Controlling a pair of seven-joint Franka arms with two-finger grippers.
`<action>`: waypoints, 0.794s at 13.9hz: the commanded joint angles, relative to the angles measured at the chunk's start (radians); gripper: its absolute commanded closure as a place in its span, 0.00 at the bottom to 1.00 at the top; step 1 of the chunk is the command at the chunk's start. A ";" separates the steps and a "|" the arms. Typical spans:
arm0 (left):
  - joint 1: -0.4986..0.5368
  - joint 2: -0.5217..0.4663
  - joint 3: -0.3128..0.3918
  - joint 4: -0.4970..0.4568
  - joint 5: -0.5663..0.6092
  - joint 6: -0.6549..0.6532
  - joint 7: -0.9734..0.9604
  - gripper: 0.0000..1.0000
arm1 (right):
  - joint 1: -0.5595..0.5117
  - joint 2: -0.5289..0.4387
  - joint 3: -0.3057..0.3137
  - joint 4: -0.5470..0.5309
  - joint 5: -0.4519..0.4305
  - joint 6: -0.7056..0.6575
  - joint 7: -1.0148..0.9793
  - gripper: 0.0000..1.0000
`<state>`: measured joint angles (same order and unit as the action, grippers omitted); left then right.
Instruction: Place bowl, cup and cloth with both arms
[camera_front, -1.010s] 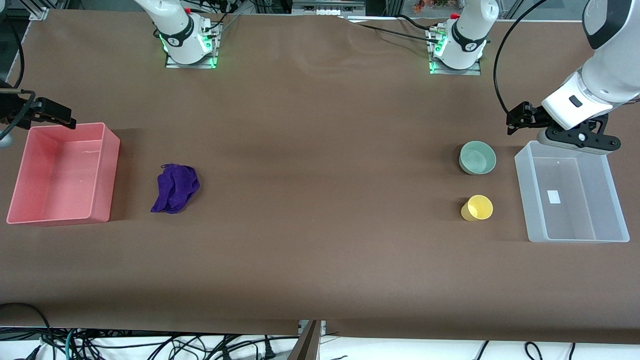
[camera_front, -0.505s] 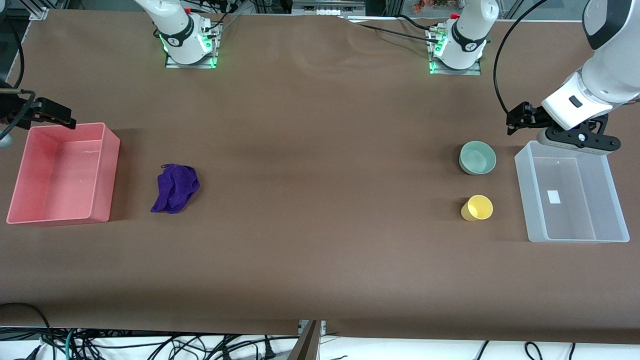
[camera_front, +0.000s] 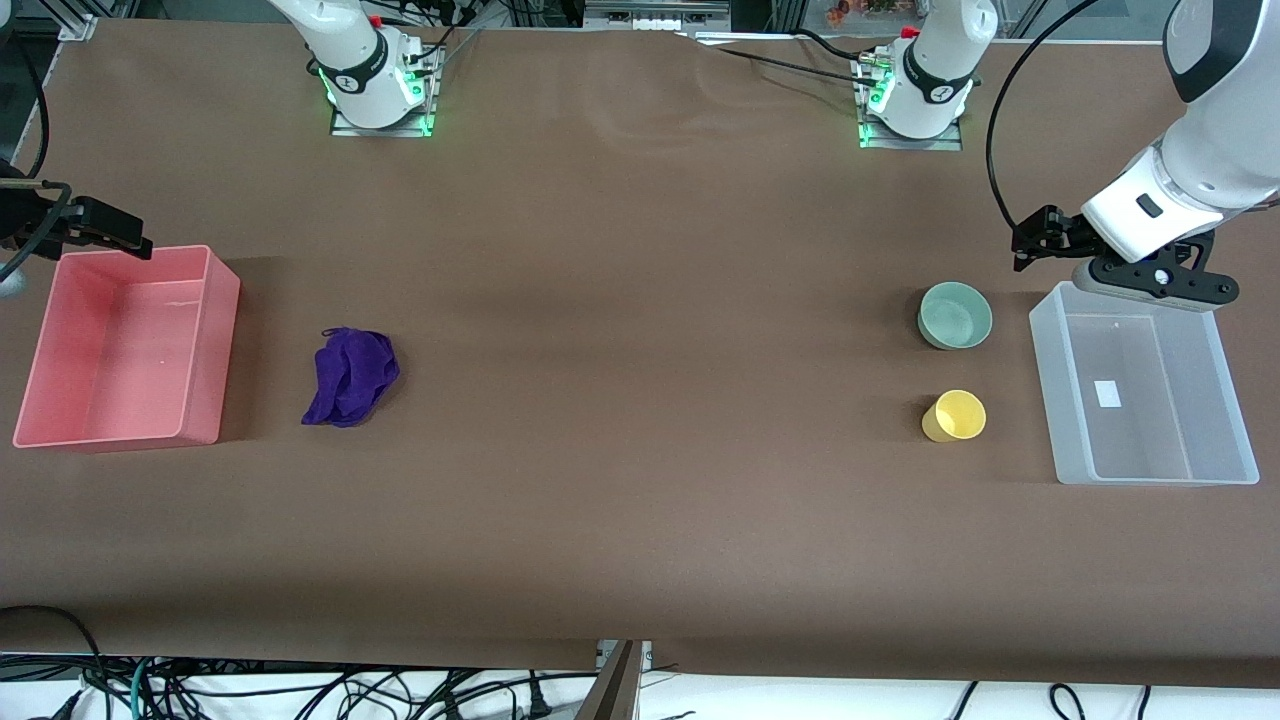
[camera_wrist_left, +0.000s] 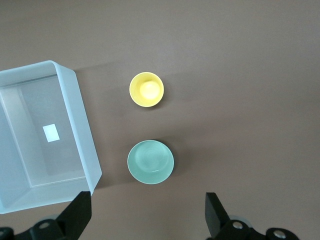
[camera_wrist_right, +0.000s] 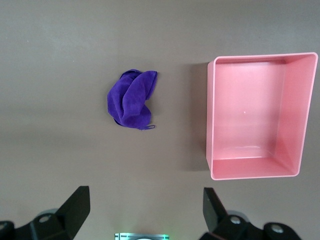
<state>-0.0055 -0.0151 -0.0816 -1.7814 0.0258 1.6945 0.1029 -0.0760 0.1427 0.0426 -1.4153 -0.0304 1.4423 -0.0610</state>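
Note:
The mint-green bowl (camera_front: 955, 315) stands on the brown table toward the left arm's end, beside the clear bin. It also shows in the left wrist view (camera_wrist_left: 150, 162). The yellow cup (camera_front: 955, 416) (camera_wrist_left: 146, 89) stands upright, nearer to the front camera than the bowl. The purple cloth (camera_front: 350, 376) (camera_wrist_right: 132, 99) lies crumpled beside the pink bin, toward the right arm's end. My left gripper (camera_front: 1155, 283) (camera_wrist_left: 148, 212) is open and empty, in the air over the clear bin's rim. My right gripper (camera_front: 40, 225) (camera_wrist_right: 145, 215) is open and empty, high beside the pink bin.
An empty clear plastic bin (camera_front: 1045, 380) (camera_wrist_left: 80, 120) sits at the left arm's end. An empty pink bin (camera_front: 222, 340) (camera_wrist_right: 210, 115) sits at the right arm's end. Both arm bases (camera_front: 380, 85) stand along the table's top edge. Cables hang below the table's front edge.
My left gripper has not moved in the front view. The right arm, bowl, cup and cloth have not moved.

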 joint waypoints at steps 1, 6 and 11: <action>0.001 0.041 0.002 0.022 -0.020 -0.061 0.003 0.00 | -0.007 0.001 0.000 -0.007 0.015 0.036 -0.010 0.00; 0.016 0.066 0.003 0.008 -0.010 -0.075 0.011 0.00 | -0.013 0.037 -0.001 -0.022 0.018 0.076 -0.010 0.00; 0.030 0.148 0.002 -0.016 -0.009 -0.062 0.029 0.00 | -0.007 0.029 0.017 -0.129 0.012 0.191 -0.008 0.00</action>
<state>0.0208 0.0954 -0.0784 -1.8028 0.0258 1.6306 0.1090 -0.0780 0.1977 0.0455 -1.4828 -0.0286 1.5860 -0.0610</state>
